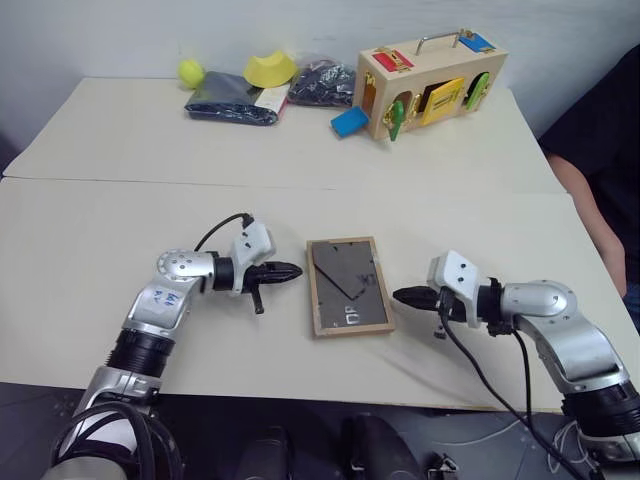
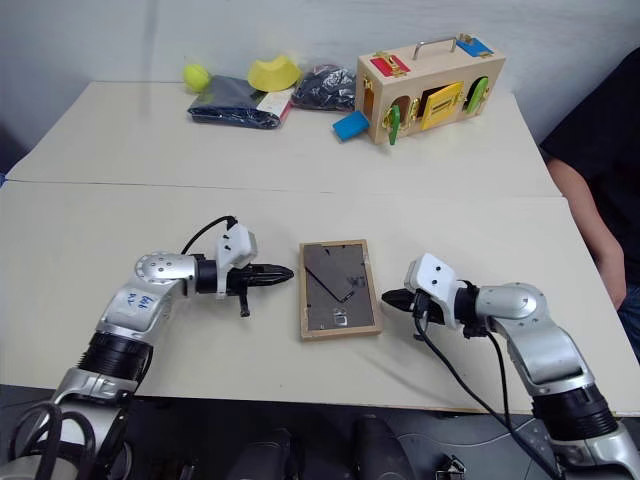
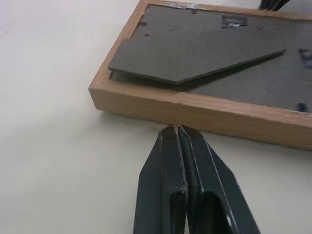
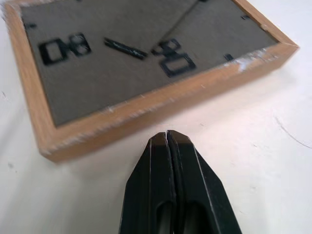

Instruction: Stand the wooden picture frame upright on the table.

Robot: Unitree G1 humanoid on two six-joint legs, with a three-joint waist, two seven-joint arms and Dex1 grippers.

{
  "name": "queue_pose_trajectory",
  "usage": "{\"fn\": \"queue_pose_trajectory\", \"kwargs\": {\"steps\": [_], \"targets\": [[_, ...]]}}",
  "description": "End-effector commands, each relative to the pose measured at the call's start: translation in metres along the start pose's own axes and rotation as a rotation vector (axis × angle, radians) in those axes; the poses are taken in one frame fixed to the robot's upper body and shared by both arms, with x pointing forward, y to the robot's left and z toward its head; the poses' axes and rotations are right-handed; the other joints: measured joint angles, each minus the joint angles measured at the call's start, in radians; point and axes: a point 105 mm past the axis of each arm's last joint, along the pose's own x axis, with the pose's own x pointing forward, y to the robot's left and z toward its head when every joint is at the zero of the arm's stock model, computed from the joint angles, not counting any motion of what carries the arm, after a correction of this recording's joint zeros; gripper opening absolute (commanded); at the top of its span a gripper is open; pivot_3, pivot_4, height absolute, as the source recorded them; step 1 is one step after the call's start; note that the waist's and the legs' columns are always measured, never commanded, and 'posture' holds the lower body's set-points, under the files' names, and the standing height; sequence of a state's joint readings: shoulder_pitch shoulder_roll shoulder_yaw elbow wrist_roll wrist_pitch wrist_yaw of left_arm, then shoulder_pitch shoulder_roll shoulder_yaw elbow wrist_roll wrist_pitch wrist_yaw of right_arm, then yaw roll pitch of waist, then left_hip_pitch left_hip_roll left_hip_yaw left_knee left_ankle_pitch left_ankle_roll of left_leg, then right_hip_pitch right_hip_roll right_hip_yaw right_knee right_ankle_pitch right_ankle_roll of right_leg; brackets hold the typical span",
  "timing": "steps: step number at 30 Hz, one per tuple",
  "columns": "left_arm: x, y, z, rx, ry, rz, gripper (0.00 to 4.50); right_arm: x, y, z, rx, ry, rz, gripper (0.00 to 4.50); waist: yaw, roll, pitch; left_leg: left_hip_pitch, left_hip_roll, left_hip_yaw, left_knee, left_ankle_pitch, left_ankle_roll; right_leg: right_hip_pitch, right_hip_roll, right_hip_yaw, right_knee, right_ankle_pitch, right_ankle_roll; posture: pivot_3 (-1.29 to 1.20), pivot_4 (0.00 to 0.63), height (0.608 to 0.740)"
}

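Wooden picture frame point(image 1: 349, 286): flat, back panel up, on counter point(image 1: 120, 240). Left pincer point(image 1: 290, 271): pressed together, tip at frame's left edge. Right pincer point(image 1: 402, 296): pressed together, just beside right edge.

A wooden latch box point(image 1: 432, 82) stands at one o'clock, with a yellow ball point(image 1: 190, 71), yellow wedge point(image 1: 270, 68) and dark bags point(image 1: 232, 101) at eleven.

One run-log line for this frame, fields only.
frame: wooden picture frame flat, back panel up, on table | left gripper: shut, beside frame | right gripper: shut, beside frame | upright: not yet
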State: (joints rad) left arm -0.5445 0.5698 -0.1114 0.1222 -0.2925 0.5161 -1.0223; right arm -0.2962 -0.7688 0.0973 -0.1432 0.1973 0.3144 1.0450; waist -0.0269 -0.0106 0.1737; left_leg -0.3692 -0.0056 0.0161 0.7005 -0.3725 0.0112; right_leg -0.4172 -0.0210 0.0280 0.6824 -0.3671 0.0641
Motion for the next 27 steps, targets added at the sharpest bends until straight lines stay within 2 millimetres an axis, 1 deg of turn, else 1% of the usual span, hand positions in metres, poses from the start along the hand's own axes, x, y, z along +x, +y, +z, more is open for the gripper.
{"fn": "queue_pose_trajectory", "kwargs": {"steps": [1,4,6,7,8,12,15,17,19,27], "targets": [[-0.009,-0.027,0.003,-0.352,0.034,-0.14,0.87,0.001,0.002,0.002,-0.128,0.027,0.053,0.0,0.0,0.0,0.0,0.0,0.0,0.0,0.0,0.0,0.0,0.0,0.0,0.0,0.001,0.0,0.0,0.0,0.15,0.74],[-0.013,-0.039,0.0,-0.578,0.09,-0.182,1.78,0.003,-0.002,0.004,-0.179,0.039,0.063,0.0,-0.001,0.0,0.0,0.0,0.0,0.0,0.0,0.0,0.0,0.0,0.0,0.0,0.005,0.0,0.0,0.0,0.15,0.74],[-0.013,-0.043,-0.003,-0.707,0.131,-0.19,2.33,0.004,-0.004,0.006,-0.205,0.047,0.073,0.0,-0.001,0.0,0.0,0.0,0.0,0.0,0.001,0.0,0.0,0.0,0.0,0.0,0.006,0.0,0.0,0.0,0.15,0.74],[-0.009,-0.043,-0.005,-0.744,0.15,-0.179,2.66,0.005,-0.004,0.007,-0.217,0.053,0.078,0.0,-0.001,0.0,0.0,0.0,0.0,-0.001,0.002,0.0,0.0,0.0,0.0,0.0,0.006,0.0,0.0,0.0,0.15,0.74],[-0.006,-0.043,-0.007,-0.769,0.163,-0.171,2.89,0.006,-0.005,0.007,-0.225,0.057,0.081,0.0,0.0,0.0,0.0,0.0,0.0,-0.001,0.002,0.0,0.0,0.0,0.0,0.0,0.006,0.0,0.0,0.0,0.15,0.74],[0.008,-0.044,-0.013,-0.83,0.188,-0.151,4.04,0.01,-0.003,0.005,-0.25,0.08,0.092,0.0,0.004,0.0,0.0,0.0,-0.001,-0.002,0.004,0.0,0.0,0.001,0.0,0.0,0.006,0.0,0.0,0.0,0.15,0.74],[0.025,-0.051,-0.017,-0.863,0.197,-0.168,4.04,0.015,0.001,0.001,-0.256,0.093,0.107,0.0,0.009,0.0,-0.001,0.001,-0.001,-0.003,0.007,0.0,0.0,0.003,-0.001,-0.002,0.006,0.0,0.0,0.0,0.15,0.74],[0.038,-0.058,-0.014,-0.907,0.178,-0.217,4.04,0.018,0.005,0.0,-0.259,0.095,0.122,0.0,0.016,0.0,-0.001,0.002,-0.001,-0.003,0.01,0.0,0.0,0.004,-0.001,-0.003,0.005,0.0,0.0,0.0,0.15,0.74],[0.048,-0.059,-0.012,-0.914,0.17,-0.218,4.04,0.021,0.007,0.0,-0.261,0.093,0.132,0.0,0.024,0.0,-0.001,0.003,-0.001,-0.005,0.014,0.0,0.0,0.006,-0.002,-0.004,0.007,0.0,0.0,0.0,0.15,0.74],[0.069,-0.057,-0.004,-0.971,0.11,-0.205,4.04,0.029,0.012,0.001,-0.265,0.083,0.147,0.0,0.026,-0.001,-0.003,0.008,-0.002,-0.007,0.015,0.0,-0.001,0.013,-0.003,-0.006,0.007,0.0,0.0,0.0,0.15,0.74]]}}
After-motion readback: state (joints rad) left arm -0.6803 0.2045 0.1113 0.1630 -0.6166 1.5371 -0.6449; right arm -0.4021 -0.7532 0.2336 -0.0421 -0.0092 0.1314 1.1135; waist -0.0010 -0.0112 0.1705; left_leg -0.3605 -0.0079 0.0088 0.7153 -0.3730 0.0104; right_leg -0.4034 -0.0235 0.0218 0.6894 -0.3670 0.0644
